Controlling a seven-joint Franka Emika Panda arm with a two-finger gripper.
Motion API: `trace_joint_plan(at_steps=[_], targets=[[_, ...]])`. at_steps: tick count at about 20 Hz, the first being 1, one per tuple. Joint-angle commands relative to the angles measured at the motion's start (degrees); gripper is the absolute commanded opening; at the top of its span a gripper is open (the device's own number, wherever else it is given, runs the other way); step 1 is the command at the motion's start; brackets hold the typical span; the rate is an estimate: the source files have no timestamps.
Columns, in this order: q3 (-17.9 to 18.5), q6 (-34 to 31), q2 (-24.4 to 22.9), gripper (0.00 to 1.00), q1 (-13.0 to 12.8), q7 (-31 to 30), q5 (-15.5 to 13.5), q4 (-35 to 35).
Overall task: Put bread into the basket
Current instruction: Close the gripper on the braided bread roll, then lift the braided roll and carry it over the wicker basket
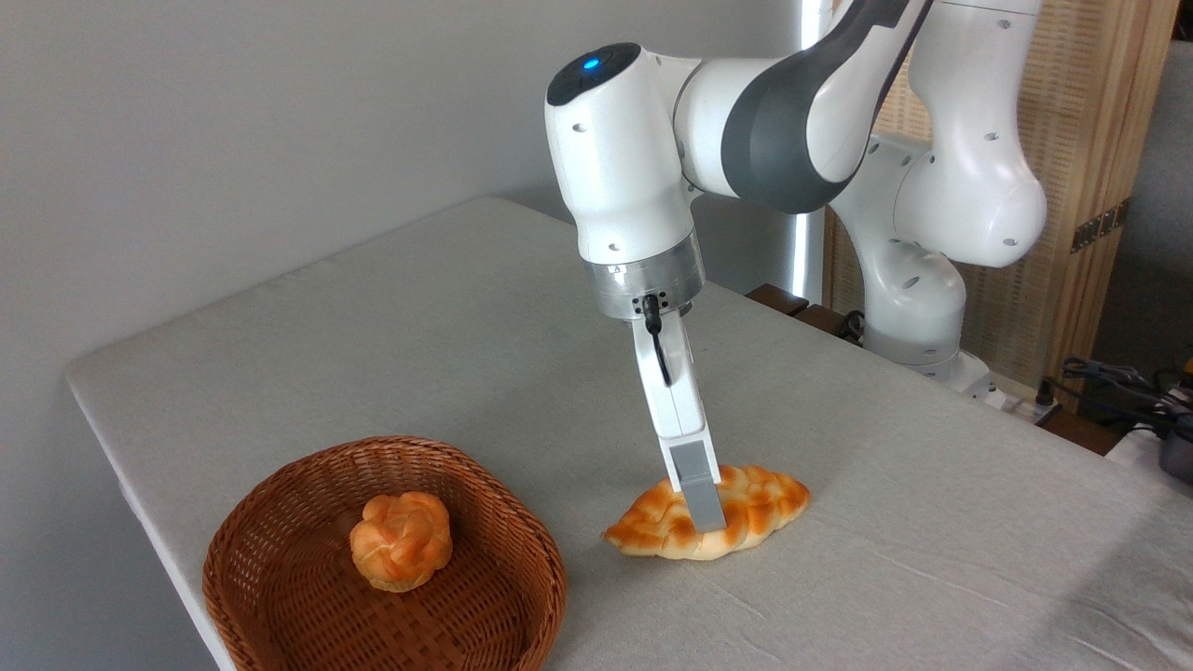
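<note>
1. Pale grey cloth-covered worktop (447,354), lightly creased on the near right, running from the far centre down to the near edge.
2. Plain grey wall behind on the left; slatted wooden panel (1090,140) on the far right, with dark cables (1118,382) beyond the worktop's right edge.
3. White and grey arm (792,102) reaching in from the far right, wrist pointing down over the middle of the worktop.
4. End effector (701,503) lowered onto the bread (746,508), slightly tilted, only one grey finger (697,489) plainly seen across the near side of the loaf, tip close to the cloth.
5. Second finger hidden behind the first, so cannot tell how wide the opening stands or whether clamped on the loaf.
6. Bread lying flat on the cloth, near centre, long axis running left to right, right of the basket (280,503) and apart from it.
7. Basket at the near left corner, reddish-brown weave, close to the worktop's near edge.
8. Small round knotted bun (401,540) resting inside the basket, about at its middle.
</note>
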Motion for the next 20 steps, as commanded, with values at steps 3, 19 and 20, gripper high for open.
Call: trace_joint_plan(at_steps=[3, 19, 20], targets=[[1.27, 2.31, -0.62, 0.43, -1.83, 0.82, 1.73, -2.1], [1.18, 1.69, -0.71, 0.11, -4.64, 0.03, 1.29, -1.4], [1.18, 1.43, -0.71, 0.1, -5.17, -0.06, 1.29, -0.44]])
